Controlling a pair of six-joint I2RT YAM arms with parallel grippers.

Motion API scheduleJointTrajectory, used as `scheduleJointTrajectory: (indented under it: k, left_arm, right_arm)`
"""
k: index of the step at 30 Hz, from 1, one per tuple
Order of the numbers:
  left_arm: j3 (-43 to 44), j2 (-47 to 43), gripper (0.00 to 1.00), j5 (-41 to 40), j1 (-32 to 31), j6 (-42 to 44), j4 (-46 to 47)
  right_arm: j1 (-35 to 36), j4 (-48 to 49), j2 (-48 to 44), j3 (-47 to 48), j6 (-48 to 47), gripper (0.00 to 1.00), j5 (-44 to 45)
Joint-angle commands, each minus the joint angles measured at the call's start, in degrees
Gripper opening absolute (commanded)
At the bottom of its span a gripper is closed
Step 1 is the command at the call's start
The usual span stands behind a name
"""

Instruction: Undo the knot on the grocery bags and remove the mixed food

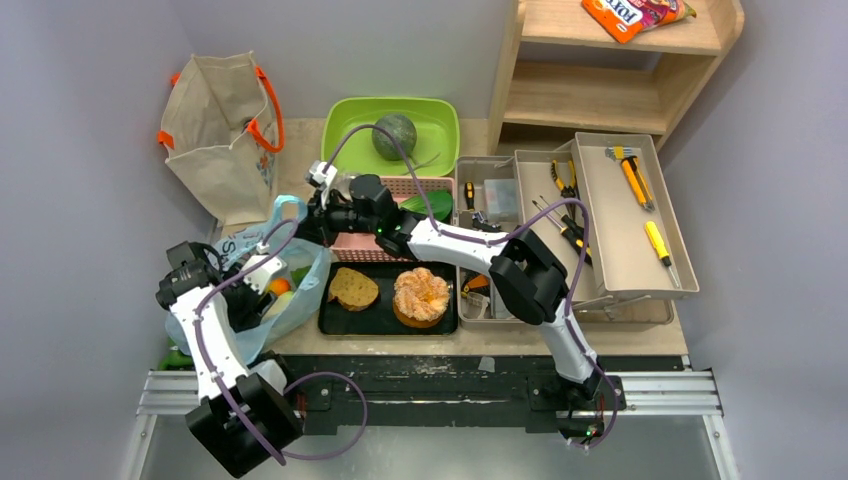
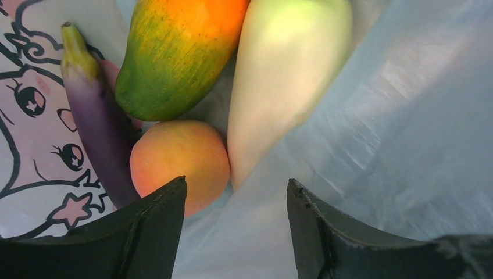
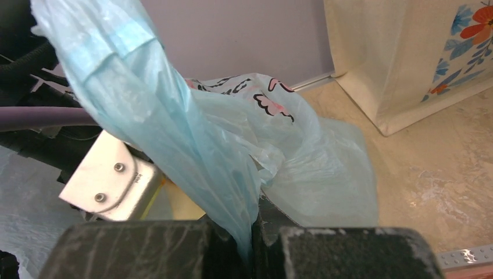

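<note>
Blue plastic bag [image 1: 303, 288] sits at the table's near left corner, mouth open upward, crinkly and thin with pink cartoon print. One bag handle [image 3: 145, 116] is pulled taut up and away from the bag toward the right gripper [image 3: 254, 228], whose jaws are clenched on the strip. The left gripper [image 2: 235, 224] is down inside the bag with its jaws released and apart, nothing between them, tips just short of the food. In the bag: an eggplant [image 2: 96, 128] with its long axis running from the stem at upper left down toward the left finger; a white radish [image 2: 285, 75] with the thick end up, tapering down-left to a tip beside the peach [image 2: 180, 160]; and an oblong green-orange fruit [image 2: 174, 52] lying across the top, touching the eggplant and radish. The peach is wedged between the eggplant and radish. A beige canvas tote [image 1: 215, 140] stands upright at far left, orange handles up, near the blue bag. A green tub [image 1: 340, 130] holds a round melon [image 1: 394, 136]. A black tray [image 1: 335, 320] holds a bread slice [image 1: 352, 288] and an orange-topped pastry [image 1: 421, 296] side by side.
</note>
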Motion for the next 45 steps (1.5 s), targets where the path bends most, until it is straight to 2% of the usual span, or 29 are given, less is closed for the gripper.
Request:
scheduleJointTrajectory:
  k: [1, 4, 9, 14, 17, 19, 21, 23, 28, 33, 36, 41, 45]
  left_arm:
    - [-1.6, 0.9, 0.61, -0.1, -0.1, -2.2, 4.5]
    - [-0.1, 2.5, 0.55, 2.5, -0.4, -6.4, 6.9]
    - [1.6, 7.5, 0.4, 1.1, -3.6, -15.1, 13.6]
    - [-2.6, 8.4, 0.39, -1.3, -9.7, -14.7, 15.8]
    - [-4.1, 8.5, 0.42, -0.5, -10.7, -12.9, 14.2]
    - [-4.4, 9.1, 0.5, 0.2, -10.7, -11.9, 12.2]
    - [-5.4, 9.5, 0.63, 0.2, -10.7, -11.6, 12.1]
    - [-6.7, 10.0, 0.7, -0.7, -10.8, -11.5, 13.5]
    - [-6.9, 11.5, 0.71, 0.2, -11.1, -12.6, 15.6]
    - [0.3, 7.8, 0.72, 10.8, -11.0, -11.9, 5.2]
    - [4.8, 6.4, 0.71, 13.5, -11.0, -10.4, 0.2]
    - [9.2, 8.0, 0.68, 14.7, -11.1, -5.2, -7.0]
    - [7.5, 9.6, 0.68, 13.7, -11.7, -6.4, -4.8]
  right_arm:
    - [-0.5, 0.8, -1.4, 0.0, -0.1, 0.0, -1.5]
    - [-0.6, 0.8, -1.4, -0.4, -0.2, 0.0, -1.6]
    - [-0.6, 0.8, -0.5, 0.5, 0.6, 0.0, -0.6]
    - [-0.5, 0.4, 0.2, 1.7, 1.3, 0.0, 0.9]
    - [-0.6, -0.1, 0.6, 2.2, 1.3, 0.0, 1.3]
    - [-0.6, -0.2, 0.8, 2.2, 1.3, 0.0, 1.7]
    - [-0.6, -0.2, 1.0, 2.2, 1.4, 0.0, 1.8]
    - [-0.6, 0.0, 1.2, 2.2, 1.6, 0.0, 2.0]
    - [-0.5, 0.1, 1.5, 2.3, 2.1, 0.0, 2.5]
    - [-0.6, -0.3, 0.8, 1.5, 0.8, 0.0, 2.7]
    - [-0.6, -0.2, 0.4, 1.0, 0.4, 0.0, 2.6]
    - [-0.8, 0.2, 0.5, 1.2, 0.4, 0.0, 2.2]
    - [-0.9, 0.4, 0.6, 1.3, 0.6, 0.0, 1.8]
